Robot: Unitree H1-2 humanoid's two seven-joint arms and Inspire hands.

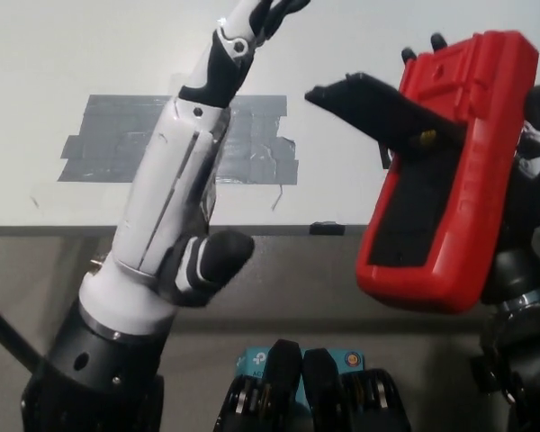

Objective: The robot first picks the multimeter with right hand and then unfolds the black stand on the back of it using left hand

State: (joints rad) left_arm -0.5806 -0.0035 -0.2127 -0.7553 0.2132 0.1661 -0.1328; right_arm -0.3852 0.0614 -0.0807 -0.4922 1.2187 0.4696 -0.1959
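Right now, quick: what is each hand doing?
Left hand: open, raised, holding nothing.
Right hand: shut on the red multimeter, black stand swung out.

We see open air between left hand and the stand sticking out of the multimeter. Right hand blocks its far side. Table behind bare except tape.

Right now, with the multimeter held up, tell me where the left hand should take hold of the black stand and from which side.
Take the stand by its free outer tip, coming from the robot's left. It already juts away from the red multimeter toward the left hand, whose fingers are apart, while the right hand holds the far side.
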